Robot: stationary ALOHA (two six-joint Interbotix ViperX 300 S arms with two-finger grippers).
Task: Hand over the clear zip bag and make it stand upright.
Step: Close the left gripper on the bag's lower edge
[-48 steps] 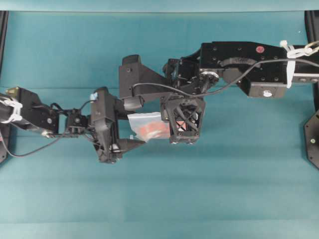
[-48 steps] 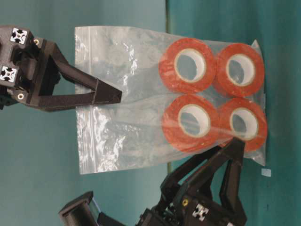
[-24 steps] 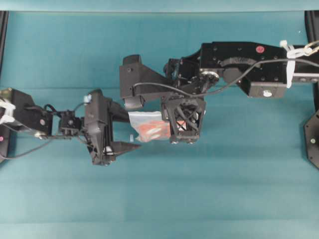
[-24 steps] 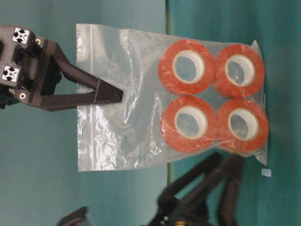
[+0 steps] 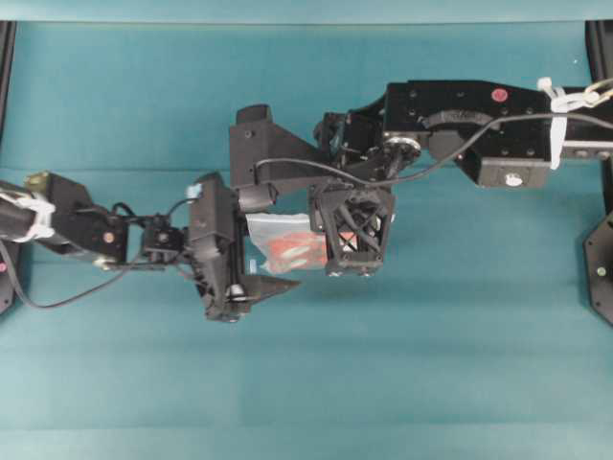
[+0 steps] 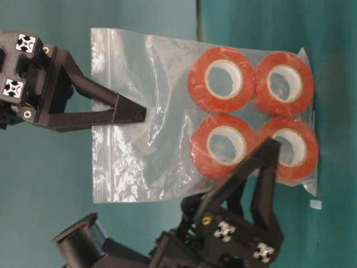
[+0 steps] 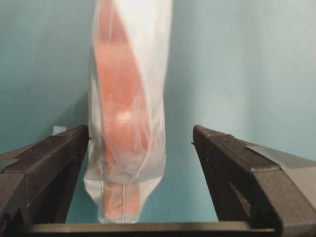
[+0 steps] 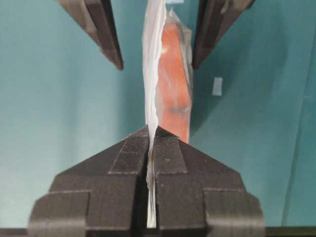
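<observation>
Left gripper [image 5: 273, 257], black with tapered plastic fingers, stands released, jaws spread wide to either side of the bag's roll-filled end. In the left wrist view one finger sits just beside the film; contact cannot be told. Judgement: it is lined up to take the weighted end for the handover.

The clear zip bag [image 6: 201, 114], transparent crinkly rectangular plastic holding four orange-red tape rolls [image 6: 252, 114] with white cores, hangs in the air between the arms, above the teal table cloth [image 5: 431, 364]. The film is wrinkled and glossy.

Right gripper [image 8: 152, 143] is clenched on the empty film near the zip strip, pinching it flat between ribbed pads.
</observation>
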